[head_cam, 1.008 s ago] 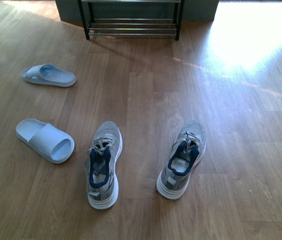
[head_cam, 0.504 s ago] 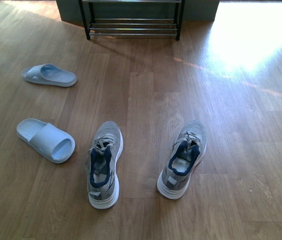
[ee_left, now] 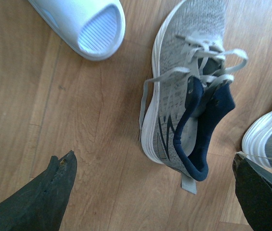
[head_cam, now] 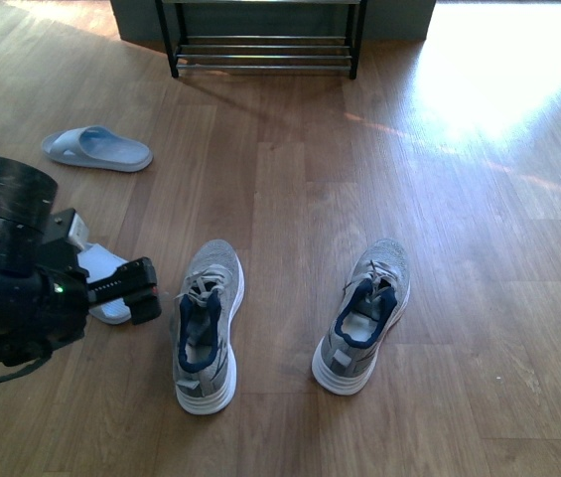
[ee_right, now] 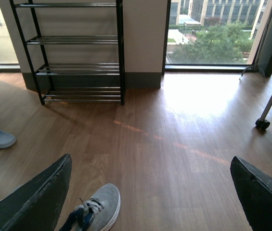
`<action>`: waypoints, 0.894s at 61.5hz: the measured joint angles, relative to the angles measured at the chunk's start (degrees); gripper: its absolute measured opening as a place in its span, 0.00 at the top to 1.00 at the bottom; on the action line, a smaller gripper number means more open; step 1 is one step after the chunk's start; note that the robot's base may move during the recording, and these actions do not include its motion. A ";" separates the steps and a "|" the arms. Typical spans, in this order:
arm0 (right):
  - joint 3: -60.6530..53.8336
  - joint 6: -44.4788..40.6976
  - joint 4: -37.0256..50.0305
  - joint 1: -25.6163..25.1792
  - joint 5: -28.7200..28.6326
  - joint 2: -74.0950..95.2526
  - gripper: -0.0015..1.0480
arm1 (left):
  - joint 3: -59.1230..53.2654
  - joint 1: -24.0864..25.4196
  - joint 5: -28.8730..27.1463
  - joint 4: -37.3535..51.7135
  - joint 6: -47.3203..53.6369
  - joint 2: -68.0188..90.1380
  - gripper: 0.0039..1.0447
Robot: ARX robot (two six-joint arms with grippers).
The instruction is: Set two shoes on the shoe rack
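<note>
Two grey knit shoes with white soles stand side by side on the wood floor, the left shoe [head_cam: 206,323] and the right shoe [head_cam: 362,313], toes toward the shoe rack [head_cam: 263,45] at the far wall. My left gripper [head_cam: 141,293] is just left of the left shoe. In the left wrist view this gripper [ee_left: 153,159] is open, its fingers spread above that shoe's [ee_left: 188,91] heel end without touching it. The other shoe's sole [ee_left: 270,139] shows beside it. My right gripper [ee_right: 151,161] is open over bare floor, with one shoe's toe [ee_right: 99,204] near one finger and the rack [ee_right: 73,53] ahead.
Two pale blue slippers lie to the left: one far [head_cam: 96,149], one near [head_cam: 106,283] and partly covered by my left arm. A wheeled stand leg [ee_right: 270,101] stands at the right by the windows. Sunlit floor lies between the shoes and the rack.
My left arm has come into the front view from the left, still moving toward the left shoe and covering part of the near slipper. The shoes have not moved.
</note>
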 joint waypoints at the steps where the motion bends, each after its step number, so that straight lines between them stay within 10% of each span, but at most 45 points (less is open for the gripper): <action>1: 0.00 0.00 0.00 0.00 -0.02 0.00 0.09 | 1.18 -0.22 -0.11 -0.11 0.00 1.51 0.09; 43: 0.00 0.00 0.00 0.00 0.00 0.00 0.09 | 32.87 -4.59 1.95 -13.33 5.66 27.80 0.09; 55: 0.00 0.00 0.00 0.00 0.00 0.00 0.09 | 41.90 -5.51 0.42 -18.32 8.11 33.11 0.39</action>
